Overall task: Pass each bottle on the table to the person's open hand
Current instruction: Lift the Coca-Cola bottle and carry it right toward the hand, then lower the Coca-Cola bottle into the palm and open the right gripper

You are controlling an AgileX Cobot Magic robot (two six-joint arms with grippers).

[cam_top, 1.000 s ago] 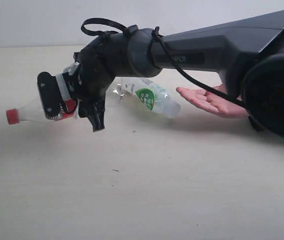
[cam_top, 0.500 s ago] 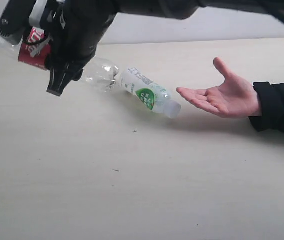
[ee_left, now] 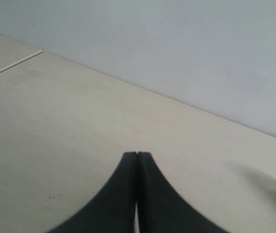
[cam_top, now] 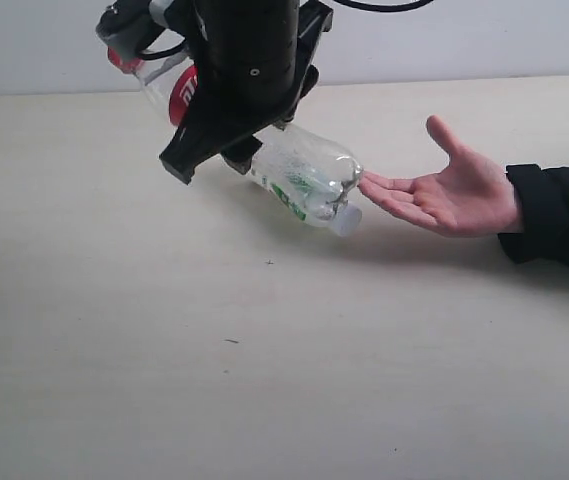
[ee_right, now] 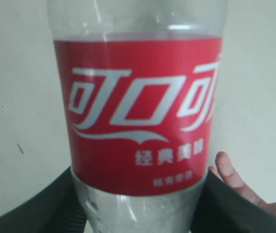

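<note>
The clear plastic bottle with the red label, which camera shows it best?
The right wrist view: the clear plastic bottle with the red label fills the frame, held in the right gripper. The exterior view shows it partly hidden behind that gripper. The left wrist view shows none of it.

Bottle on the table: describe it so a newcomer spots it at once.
On the cream table, look beside the person's open hand. The green-label bottle lies on its side there, cap toward the hand. Its green label and white cap set it apart from the red-label bottle held in the air above it.
</note>
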